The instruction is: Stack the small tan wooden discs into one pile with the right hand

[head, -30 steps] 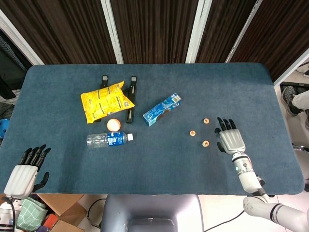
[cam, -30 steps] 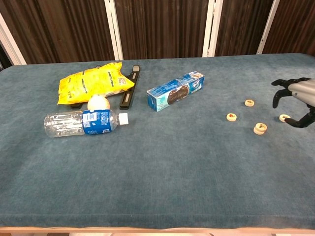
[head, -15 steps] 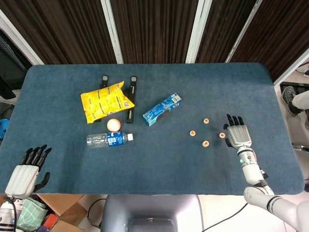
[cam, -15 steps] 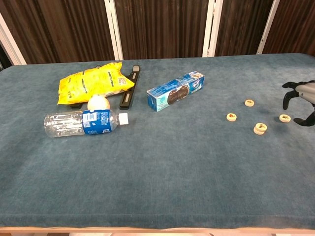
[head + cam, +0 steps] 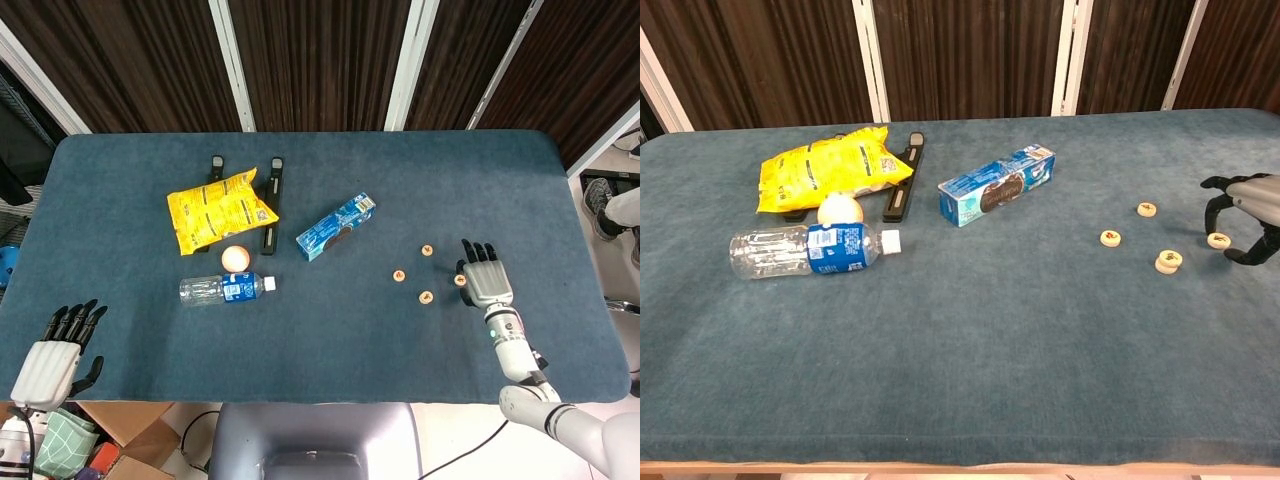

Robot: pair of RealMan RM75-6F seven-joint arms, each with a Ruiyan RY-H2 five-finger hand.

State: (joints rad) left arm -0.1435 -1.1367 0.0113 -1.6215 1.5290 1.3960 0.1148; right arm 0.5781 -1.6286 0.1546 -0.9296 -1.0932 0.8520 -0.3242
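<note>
A dark blue felt-covered table (image 5: 330, 330) seen from above and from chest height. On its right part lie five small tan wooden discs. Four form a loose triangle: one furthest from the robot (image 5: 427, 250) (image 5: 1147, 209), one to the left (image 5: 398, 274) (image 5: 1110, 238), and two stacked nearest the robot (image 5: 425, 297) (image 5: 1168, 261). The fifth disc (image 5: 460, 280) (image 5: 1218, 240) lies on the felt to the right of these, directly against the thumb side of the right hand (image 5: 483, 276) (image 5: 1246, 215). That hand hovers palm down, its dark fingers (image 5: 1213, 199) spread and arched downward around the fifth disc, the thumb curling in on the near side; it holds nothing, and whether a fingertip touches the disc cannot be told. The left hand (image 5: 52, 352) hovers over the table's near left corner, fingers extended and apart, empty. On the left half of the table lie a yellow snack bag (image 5: 221, 209) (image 5: 830, 166), two black bar-shaped objects (image 5: 272, 200) (image 5: 902, 187) partly under and beside it, a small cream-coloured ball (image 5: 235, 258) (image 5: 839, 209) touching a clear plastic water bottle (image 5: 225, 289) (image 5: 810, 249) lying on its side, and a blue carton (image 5: 336, 226) (image 5: 997, 185) lying diagonally near the middle.
</note>
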